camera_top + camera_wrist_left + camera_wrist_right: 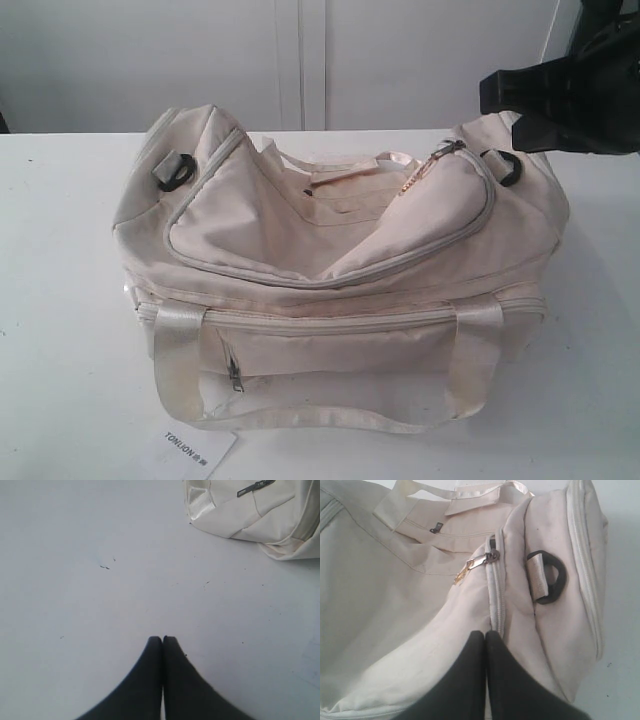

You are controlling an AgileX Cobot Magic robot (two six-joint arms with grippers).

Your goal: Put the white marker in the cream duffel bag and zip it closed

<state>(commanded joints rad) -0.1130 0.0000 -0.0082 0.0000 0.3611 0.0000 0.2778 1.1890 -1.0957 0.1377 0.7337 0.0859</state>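
The cream duffel bag (340,230) lies on the white table (60,300). The zip around its top flap looks closed along the part I can see. The zip's metal pull (440,155) rests at the bag's right end. My right gripper (485,633) is shut with nothing in it, just above that end of the bag (395,605), a short way from the pull (487,558). In the exterior view the right gripper (487,95) shows as a dark shape at the upper right. My left gripper (162,639) is shut and empty over bare table, apart from the bag's corner (260,515). The white marker is out of view.
A white paper hang tag (190,450) lies at the table's front edge. Black rings sit at the bag's left end (178,170) and right end (552,577). The front pocket's zip pull (235,375) hangs between the shiny strap handles (180,330). A white wall stands behind.
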